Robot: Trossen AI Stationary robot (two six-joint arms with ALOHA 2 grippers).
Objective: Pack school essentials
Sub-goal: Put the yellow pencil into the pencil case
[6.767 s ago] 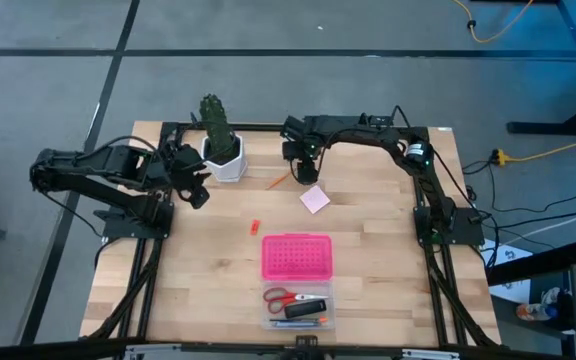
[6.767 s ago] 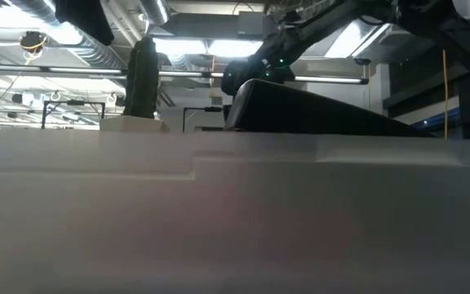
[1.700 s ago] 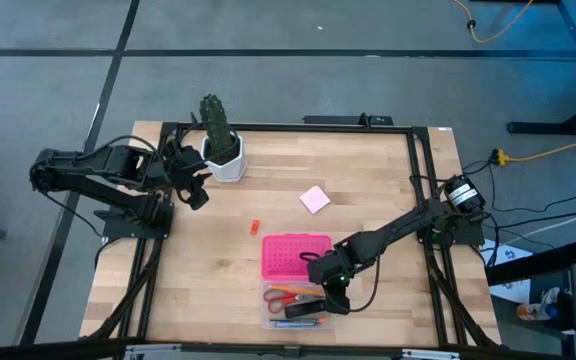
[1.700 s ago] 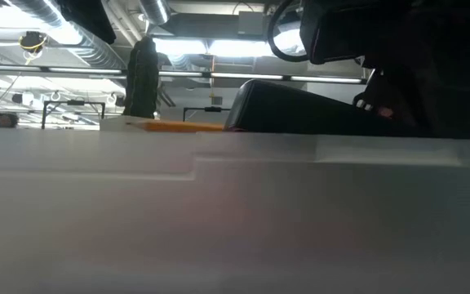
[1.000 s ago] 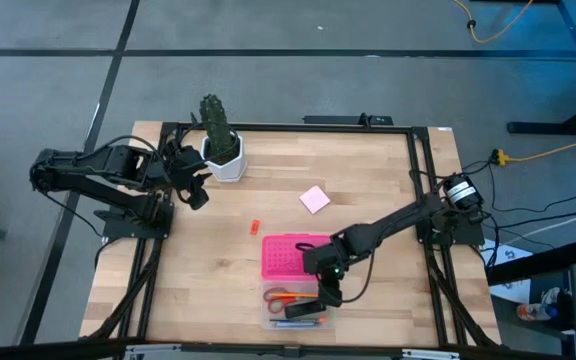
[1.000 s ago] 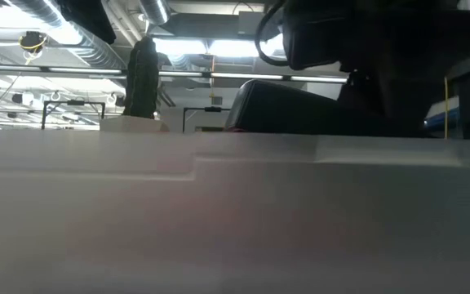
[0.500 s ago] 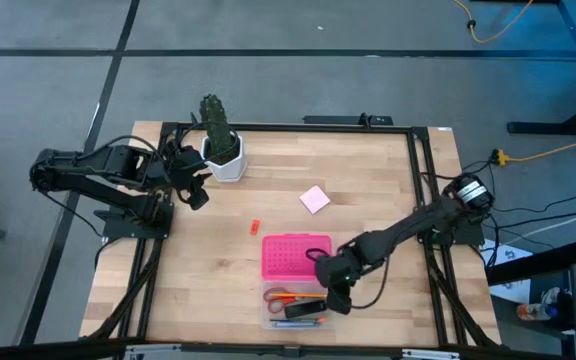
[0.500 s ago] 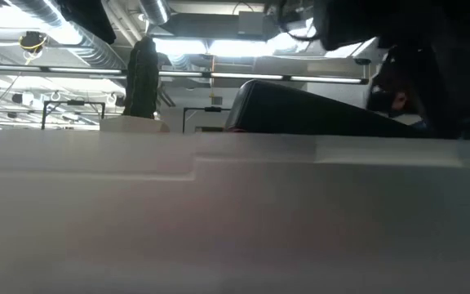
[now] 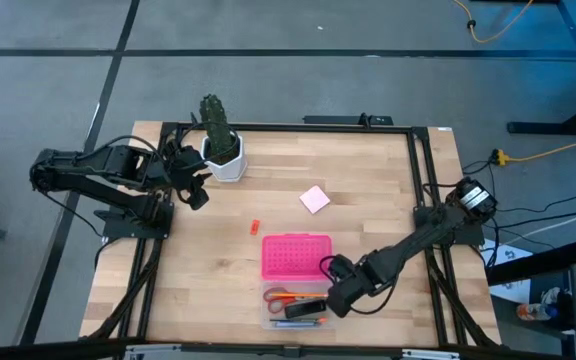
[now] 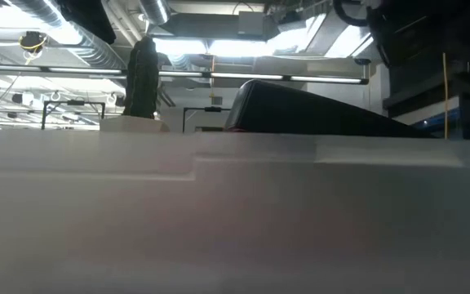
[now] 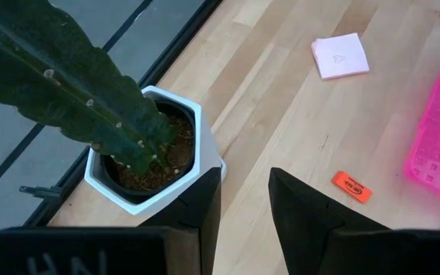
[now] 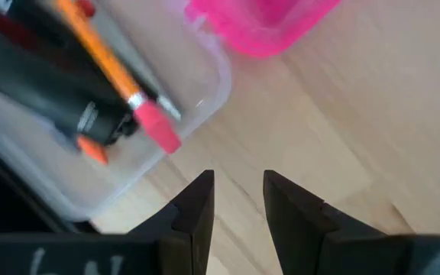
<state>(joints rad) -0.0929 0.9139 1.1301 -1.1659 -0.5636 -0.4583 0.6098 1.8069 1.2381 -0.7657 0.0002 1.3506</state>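
The clear box (image 9: 298, 308) stands at the table's near edge. In it lie the red-handled scissors (image 9: 280, 296), the black block (image 9: 311, 305) and the orange pencil (image 12: 101, 53) with its pink eraser, plus pens. The pink dotted lid (image 9: 296, 256) lies flat just beyond the box. My right gripper (image 9: 337, 297) hovers open and empty beside the box's right end (image 12: 205, 84). The pink notepad (image 9: 315, 199) and the red-orange piece (image 9: 254, 227) lie flat on the wood farther off. My left gripper (image 9: 198, 194) waits open beside the cactus pot (image 11: 147, 145).
The cactus (image 9: 218, 128) in its white pot stands at the far left of the table, close to my left gripper (image 11: 244, 191). Bare wood lies right of the box and lid and around the notepad (image 11: 340, 55). The low view shows the cactus (image 10: 143, 77), dark arm parts and the ceiling with its lights and ducts.
My right gripper has moved from the table's far side toward the near edge and now sits beside the box's right end; its arm has swung toward the near right corner. The things in the box and on the table have stayed put.
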